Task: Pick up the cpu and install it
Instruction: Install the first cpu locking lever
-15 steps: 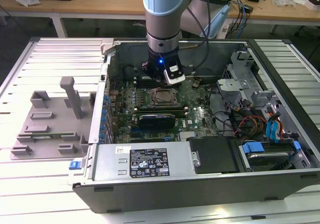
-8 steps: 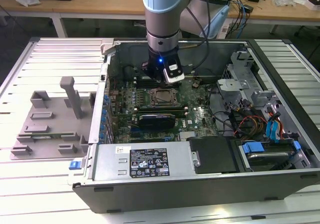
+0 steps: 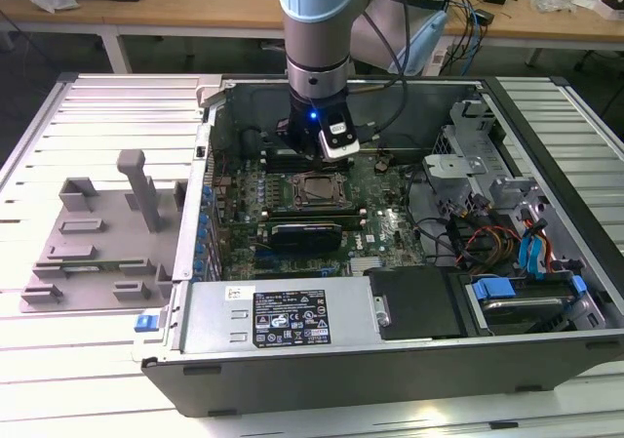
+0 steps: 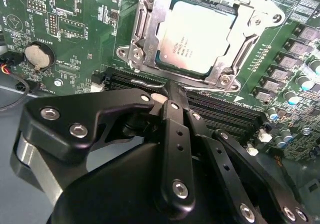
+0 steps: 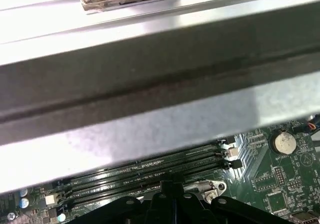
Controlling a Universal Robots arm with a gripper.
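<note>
cpu (image 4: 196,38) seated in mobo socket (image 4: 150,29), claw (image 4: 172,92) closed, empty, just beside

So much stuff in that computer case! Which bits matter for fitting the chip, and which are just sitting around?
Part of the job:
- cpu, lying in the socket frame
- tool, just beside the socket, holding nothing visible

Just lying about:
- grey plastic tray, outside the case
- coin battery
- memory slots
- blue drive cables
</note>
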